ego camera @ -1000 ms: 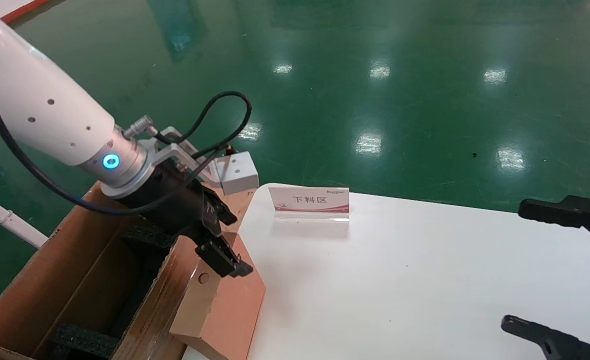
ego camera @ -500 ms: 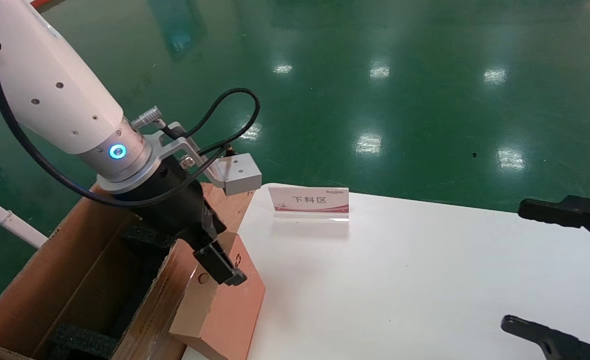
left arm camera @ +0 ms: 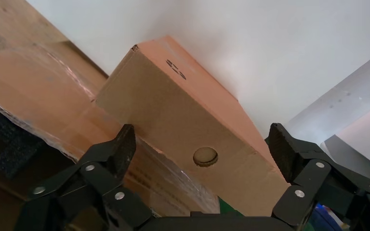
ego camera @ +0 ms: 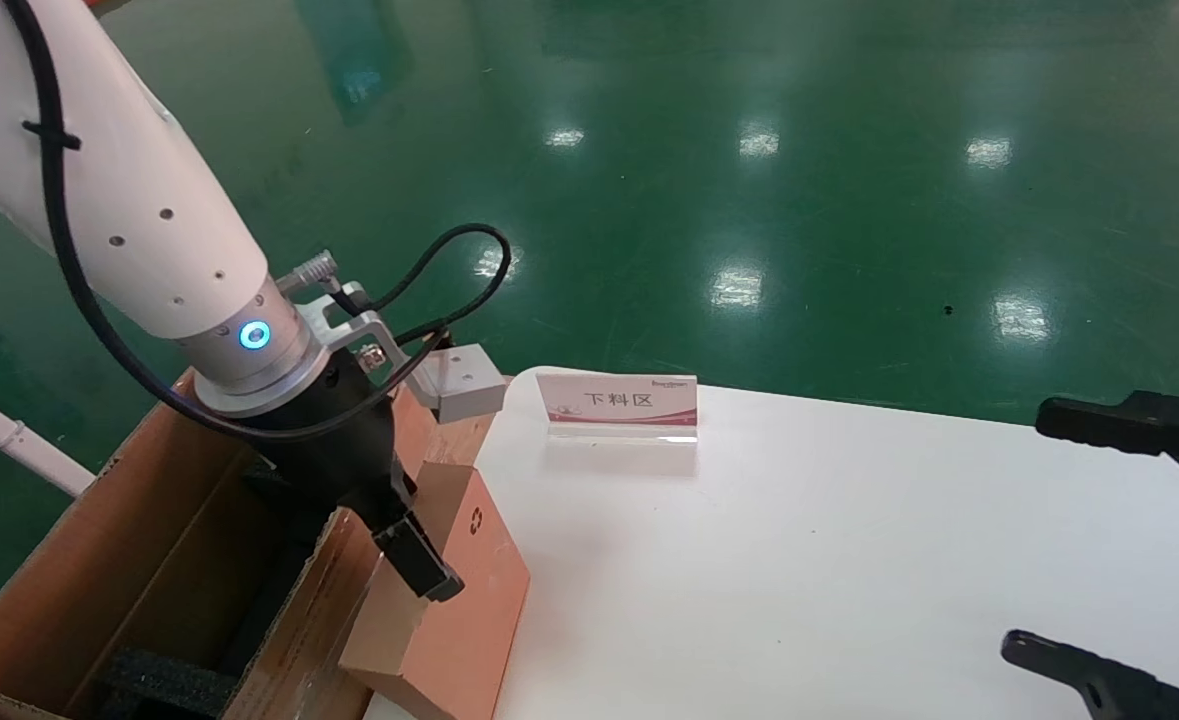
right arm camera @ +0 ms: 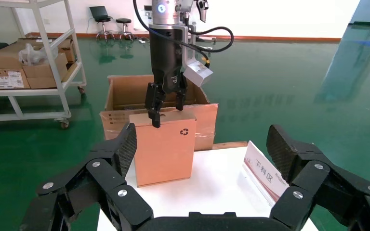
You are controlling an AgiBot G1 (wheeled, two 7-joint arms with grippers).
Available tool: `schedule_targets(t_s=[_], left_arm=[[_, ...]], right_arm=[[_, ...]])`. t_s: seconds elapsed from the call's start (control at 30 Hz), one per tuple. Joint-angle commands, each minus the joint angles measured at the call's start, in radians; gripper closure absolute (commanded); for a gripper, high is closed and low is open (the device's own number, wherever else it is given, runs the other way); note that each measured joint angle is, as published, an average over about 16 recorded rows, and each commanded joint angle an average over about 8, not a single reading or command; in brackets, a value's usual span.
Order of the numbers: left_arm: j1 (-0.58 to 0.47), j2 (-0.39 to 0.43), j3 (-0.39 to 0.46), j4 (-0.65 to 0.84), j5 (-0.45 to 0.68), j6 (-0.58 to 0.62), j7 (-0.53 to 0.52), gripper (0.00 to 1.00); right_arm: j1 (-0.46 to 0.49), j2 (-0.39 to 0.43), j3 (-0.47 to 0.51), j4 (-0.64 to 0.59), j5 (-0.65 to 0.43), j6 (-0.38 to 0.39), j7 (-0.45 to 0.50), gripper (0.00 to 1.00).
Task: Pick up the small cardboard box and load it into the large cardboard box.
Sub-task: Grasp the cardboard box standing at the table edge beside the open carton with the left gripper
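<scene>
Brown cardboard fills the left side of the scene: the small cardboard box (ego camera: 449,600) stands upright at the left edge of the white desk (ego camera: 849,560), next to the large cardboard box (ego camera: 149,560) that sits just beside the desk with black foam visible inside. A recycling mark shows near the small box's upper corner.

The left pincer (ego camera: 404,545) has come down and shifted toward the large carton over the last second; a second ago its fingers sat farther over the desk side of the small box, and now they straddle the box's upper edge. In the left wrist view the fingers are spread wide, one on each side of the small cardboard box (left arm camera: 188,130), with the narrow face and its round punch-out between them. No finger seems to press on the cardboard yet, so the box is not held.

My judgement is that this is the final alignment before the grasp: the next move calls for closing across the thin dimension, then lifting and swinging over the open carton.

The right pincer (ego camera: 1099,545) is parked at the desk's right edge, its fingers spread and holding nothing. A white-and-pink sign (ego camera: 617,405) stands at the back of the desk, well apart from the work.
</scene>
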Motion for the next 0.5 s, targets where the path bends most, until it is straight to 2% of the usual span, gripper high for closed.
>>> schedule_targets(t_s=[0.03, 0.5], left_arm=[[-0.001, 0.005, 0.015, 0.0, 0.001, -0.005, -0.009, 0.0], [-0.038, 0.002, 0.064, -0.001, -0.007, -0.015, -0.025, 0.0]], right_arm=[[0.0, 0.0, 0.0, 0.0, 0.0, 0.0, 0.0, 0.0], [0.0, 0.0, -0.001, 0.0, 0.001, 0.0, -0.001, 0.0]])
